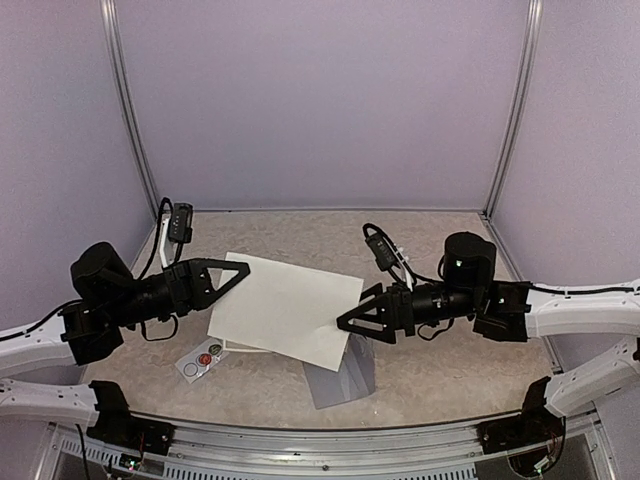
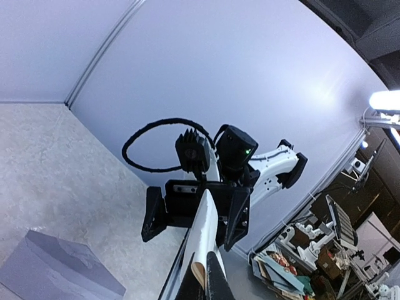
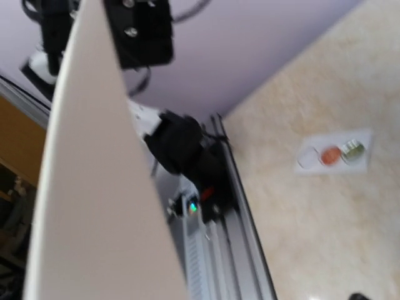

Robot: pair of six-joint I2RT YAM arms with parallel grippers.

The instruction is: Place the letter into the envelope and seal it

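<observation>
The letter (image 1: pixel 285 305), a cream sheet, hangs in the air between both grippers. My left gripper (image 1: pixel 243 270) is shut on its far left corner. The left wrist view shows the sheet (image 2: pixel 209 231) edge-on and curled between my close-set fingertips (image 2: pixel 220 284). My right gripper (image 1: pixel 343 322) is at the sheet's right edge with its fingers (image 2: pixel 153 215) spread either side of the paper, so it looks open. In the right wrist view the sheet (image 3: pixel 94 187) fills the left side. The grey envelope (image 1: pixel 345 380) lies flat on the table, partly under the letter, and also shows in the left wrist view (image 2: pixel 56 272).
A small white sticker card (image 1: pixel 203 357) with a red dot lies near the front left and also shows in the right wrist view (image 3: pixel 331 155). A white paper edge (image 1: pixel 238 346) peeks from under the held sheet. The metal rail (image 1: pixel 320 440) runs along the near edge.
</observation>
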